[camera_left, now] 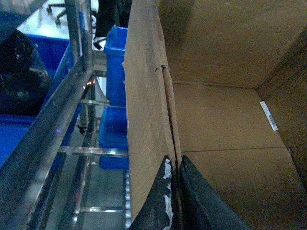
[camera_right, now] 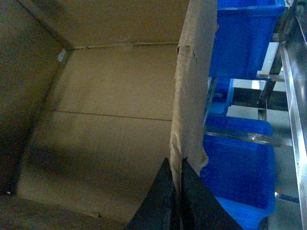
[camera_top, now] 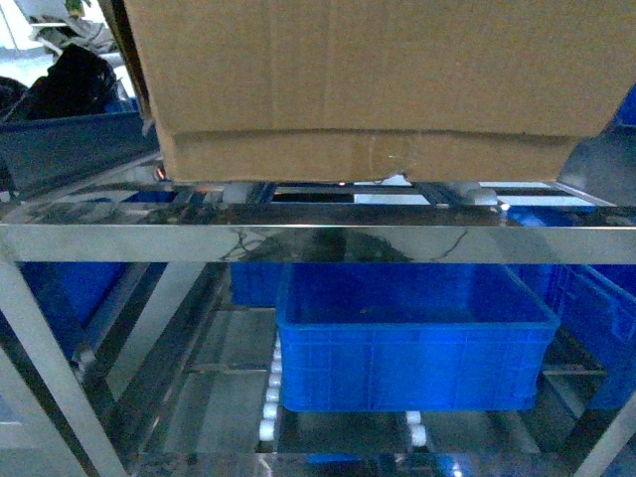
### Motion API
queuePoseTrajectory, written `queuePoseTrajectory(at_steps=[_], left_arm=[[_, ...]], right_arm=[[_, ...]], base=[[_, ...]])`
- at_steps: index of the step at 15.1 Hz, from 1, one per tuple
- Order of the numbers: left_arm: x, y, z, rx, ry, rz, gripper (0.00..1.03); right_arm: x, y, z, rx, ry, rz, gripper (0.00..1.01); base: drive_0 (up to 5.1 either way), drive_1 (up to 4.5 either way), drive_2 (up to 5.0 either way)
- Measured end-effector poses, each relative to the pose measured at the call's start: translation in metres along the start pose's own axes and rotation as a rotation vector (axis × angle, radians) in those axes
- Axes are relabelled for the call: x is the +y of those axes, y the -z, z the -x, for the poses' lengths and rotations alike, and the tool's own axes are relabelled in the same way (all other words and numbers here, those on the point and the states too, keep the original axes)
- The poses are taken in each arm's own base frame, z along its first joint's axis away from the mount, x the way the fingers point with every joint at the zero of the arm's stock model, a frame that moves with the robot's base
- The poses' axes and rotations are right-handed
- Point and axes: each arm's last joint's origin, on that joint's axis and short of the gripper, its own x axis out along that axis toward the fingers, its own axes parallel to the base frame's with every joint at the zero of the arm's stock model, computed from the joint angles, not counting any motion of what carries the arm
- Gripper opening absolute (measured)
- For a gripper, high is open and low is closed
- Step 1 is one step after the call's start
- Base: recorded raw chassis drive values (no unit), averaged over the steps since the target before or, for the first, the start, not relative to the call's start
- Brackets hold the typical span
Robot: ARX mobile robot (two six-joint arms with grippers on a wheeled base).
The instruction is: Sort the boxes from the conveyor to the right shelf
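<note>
Wrist views, grippers (camera_left: 176, 191) (camera_right: 176, 201) pinching box (camera_top: 368, 89) walls

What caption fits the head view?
Brown corrugated cardboard box poised over steel roller shelf, blue plastic crate below.

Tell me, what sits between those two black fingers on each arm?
Both wrist views show it: a wall of the cardboard box. The left gripper pinches one side wall, the right gripper the opposite one.

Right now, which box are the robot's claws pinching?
The big brown cardboard box up on the steel rack. Each claw grips one wall. The blue crates underneath are plastic and untouched.
</note>
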Motion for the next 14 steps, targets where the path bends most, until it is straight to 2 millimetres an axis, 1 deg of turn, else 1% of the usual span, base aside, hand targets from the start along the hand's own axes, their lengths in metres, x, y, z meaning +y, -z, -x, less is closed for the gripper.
queuePoseTrajectory(at_steps=[2, 3, 4, 5, 6, 7, 8, 10, 12, 13, 14], left_arm=[[-0.001, 0.011, -0.021, 0.07, -0.024, 0.017, 0.02], [-0.002, 0.016, -0.028, 0.075, -0.042, 0.021, 0.02], [-0.003, 0.017, -0.034, 0.068, -0.056, 0.023, 0.02], [-0.002, 0.018, -0.034, 0.071, -0.061, 0.027, 0.09], [-0.001, 0.016, -0.034, 0.059, -0.07, 0.03, 0.24], [-0.001, 0.012, -0.034, 0.041, -0.072, 0.037, 0.35], [-0.001, 0.008, -0.033, 0.029, -0.07, 0.041, 0.42], [-0.001, 0.008, -0.032, 0.033, -0.074, 0.04, 0.66], [-0.001, 0.008, -0.032, 0.019, -0.07, 0.044, 0.84], [0.0, 0.008, -0.028, -0.02, -0.074, 0.048, 0.96], [0.001, 0.009, -0.02, -0.057, -0.08, 0.045, 0.99]], right_arm=[[-0.009, 0.004, -0.012, 0.018, 0.021, -0.025, 0.02], [-0.012, 0.006, -0.019, 0.017, 0.019, -0.024, 0.02], [-0.014, 0.009, -0.023, 0.021, 0.019, -0.027, 0.05], [-0.014, 0.008, -0.023, 0.019, 0.005, -0.031, 0.13], [-0.013, 0.005, -0.021, 0.004, 0.003, -0.025, 0.28], [-0.012, 0.002, -0.019, -0.007, 0.003, -0.02, 0.39], [-0.011, 0.001, -0.018, -0.012, 0.003, -0.019, 0.46], [-0.011, 0.001, -0.018, -0.01, 0.002, -0.022, 0.7], [-0.011, 0.0, -0.018, -0.034, -0.014, -0.011, 0.88], [-0.009, 0.0, -0.015, -0.072, -0.037, 0.007, 1.0], [-0.007, 0.003, -0.011, -0.105, -0.06, 0.02, 0.97]], base=[[0.0, 0.0, 0.0], [0.0, 0.0, 0.0], [0.0, 0.0, 0.0], [0.0, 0.0, 0.0], [0.0, 0.0, 0.0], [0.0, 0.0, 0.0], [0.0, 0.0, 0.0], [0.0, 0.0, 0.0], [0.0, 0.0, 0.0], [0.0, 0.0, 0.0], [0.0, 0.0, 0.0]])
